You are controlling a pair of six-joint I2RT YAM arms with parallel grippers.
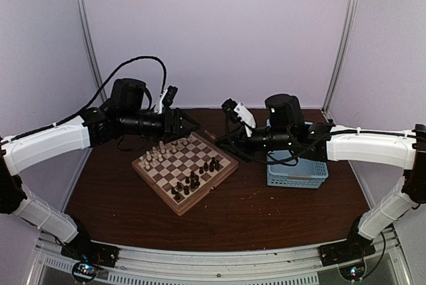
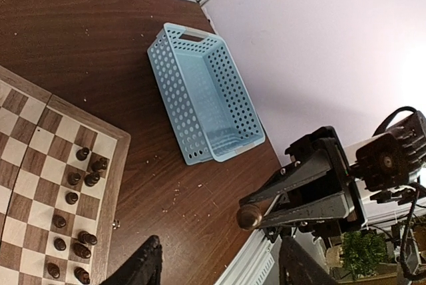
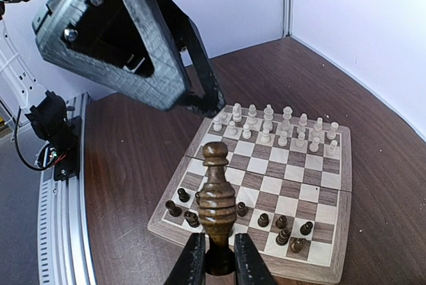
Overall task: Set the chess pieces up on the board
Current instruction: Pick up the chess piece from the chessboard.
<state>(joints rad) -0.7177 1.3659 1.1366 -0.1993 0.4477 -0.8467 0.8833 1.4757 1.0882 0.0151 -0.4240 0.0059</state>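
My right gripper (image 3: pixel 219 245) is shut on the base of a tall dark brown chess piece (image 3: pixel 217 195), held nearly level in the air over the board (image 3: pixel 291 168). The left wrist view shows that piece's rounded end (image 2: pixel 249 216) beyond my left gripper (image 2: pixel 219 255), whose jaws stand open with nothing between them. From above, the left gripper (image 1: pixel 193 125) and right gripper (image 1: pixel 223 137) face each other over the board's far corner (image 1: pixel 212 188). Cream pieces (image 1: pixel 160 152) fill two rows on one side. Several dark pieces (image 1: pixel 193 182) stand on the other.
A light blue lattice basket (image 1: pixel 297 173) sits on the dark wooden table right of the board, under the right arm; the left wrist view shows the basket (image 2: pixel 203 95) holding nothing. Pale walls close in the table's back and sides.
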